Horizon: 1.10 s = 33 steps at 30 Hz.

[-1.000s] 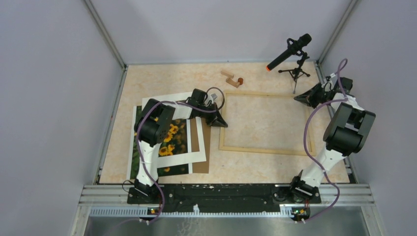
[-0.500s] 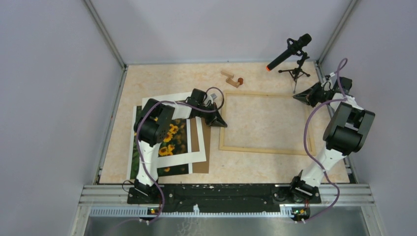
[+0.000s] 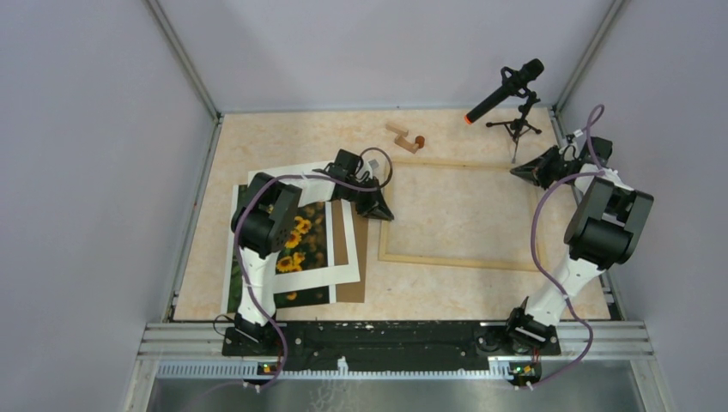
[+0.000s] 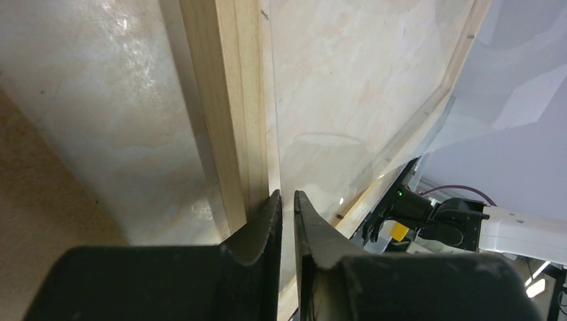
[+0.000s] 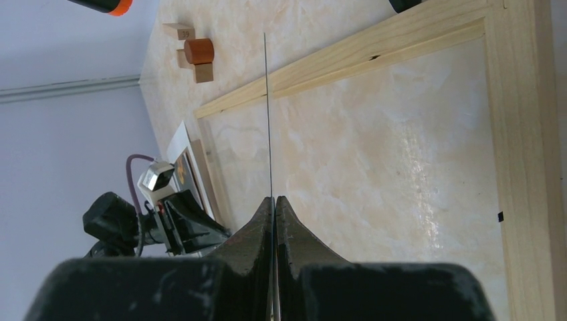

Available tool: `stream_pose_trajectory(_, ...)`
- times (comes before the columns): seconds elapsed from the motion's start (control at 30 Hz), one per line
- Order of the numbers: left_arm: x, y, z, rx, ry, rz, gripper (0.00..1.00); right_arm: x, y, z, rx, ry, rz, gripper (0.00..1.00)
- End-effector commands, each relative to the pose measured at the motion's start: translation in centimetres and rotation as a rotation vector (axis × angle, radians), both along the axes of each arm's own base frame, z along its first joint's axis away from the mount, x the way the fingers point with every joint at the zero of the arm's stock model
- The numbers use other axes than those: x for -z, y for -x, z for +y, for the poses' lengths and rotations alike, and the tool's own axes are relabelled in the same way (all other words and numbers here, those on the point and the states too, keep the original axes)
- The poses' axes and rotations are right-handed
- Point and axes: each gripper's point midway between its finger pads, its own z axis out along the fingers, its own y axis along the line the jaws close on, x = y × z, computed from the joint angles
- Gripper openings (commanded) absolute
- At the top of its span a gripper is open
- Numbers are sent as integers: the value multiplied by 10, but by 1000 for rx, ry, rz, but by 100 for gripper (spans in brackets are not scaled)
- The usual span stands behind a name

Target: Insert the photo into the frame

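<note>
Top view, progress: photo (image 3: 300,236) near table's left near corner, under white mat (image 3: 343,276), well outside frame (image 3: 455,260) lying right of centre; insertion not yet done.
Top view, hidden: photo's middle covered by left arm (image 3: 257,257).
Left wrist view: left gripper (image 4: 286,197) parted a sliver beside frame's rail, grasping nothing discernible.
Right wrist view: right gripper (image 5: 273,199) clenched on clear sheet (image 5: 267,114), visible only as a thin edge-on line.

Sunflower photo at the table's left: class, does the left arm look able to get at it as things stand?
Probably yes. The rectangular sunflower photo lies beneath the left arm, close to the left hand. But a white card mat covers part of it.
</note>
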Motion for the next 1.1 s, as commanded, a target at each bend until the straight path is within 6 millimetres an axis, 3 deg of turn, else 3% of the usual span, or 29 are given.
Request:
stream_pose_trajectory(0.0,-13,-8,6,3,-35,-70,20,0,-4,2,-13,12,-26,0)
stream_pose_trajectory(0.2,-15,-12,9,5,-68,-94,38,0,-5,2,-14,10,-29,0)
stream_pose_trajectory(0.6,-31,-23,21,-7,-159,-189,58,7,-5,5,-15,-2,-23,0)
stream_pose_trajectory(0.8,-59,-25,24,-14,-104,-233,70,13,-4,6,-17,-5,-9,0)
stream_pose_trajectory(0.93,-82,-37,39,-60,-68,-278,76,18,-2,8,-16,-8,5,0)
stream_pose_trajectory(1.07,-66,-42,45,-83,-33,-206,80,20,1,11,-18,-12,16,25)
